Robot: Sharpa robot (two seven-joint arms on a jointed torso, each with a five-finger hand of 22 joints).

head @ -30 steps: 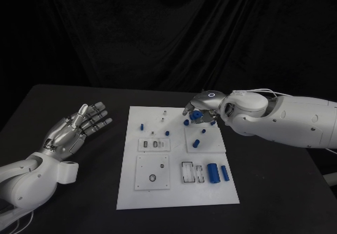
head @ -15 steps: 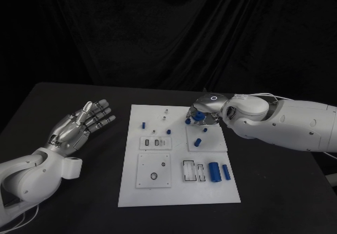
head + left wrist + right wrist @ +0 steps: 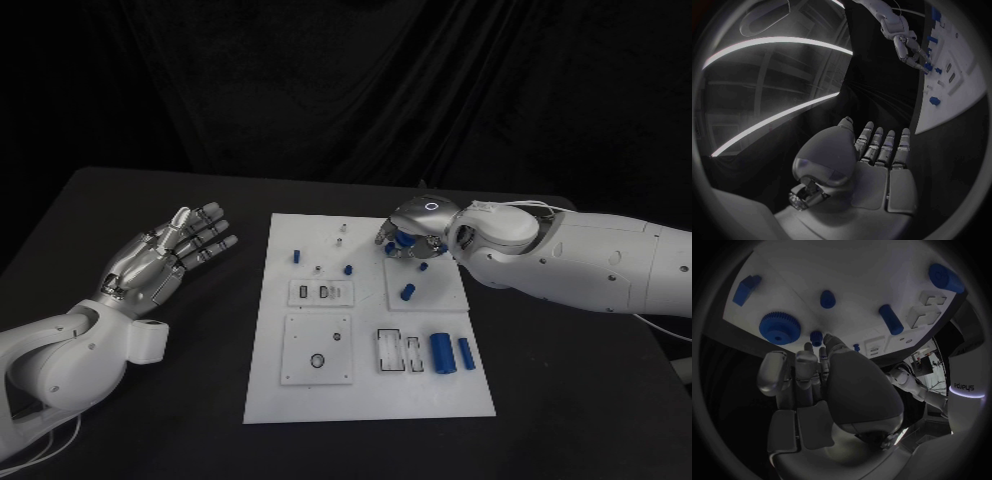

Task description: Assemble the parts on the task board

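At twelve o'clock on the task board (image 3: 368,395), the right hand (image 3: 408,238) hovers over a blue gear (image 3: 779,327) just beyond its fingertips; whether it grips anything I cannot tell. Left hand (image 3: 162,258) waits at nine o'clock, fingers spread, holding nothing

We are seeing a dim scene: the white task board (image 3: 368,330) is standing out brightly, while fisheye bending is curving the wrist views' edges.

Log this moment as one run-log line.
right robot hand: over task board far end, by blue gear, grasp unclear | left robot hand: open, off board
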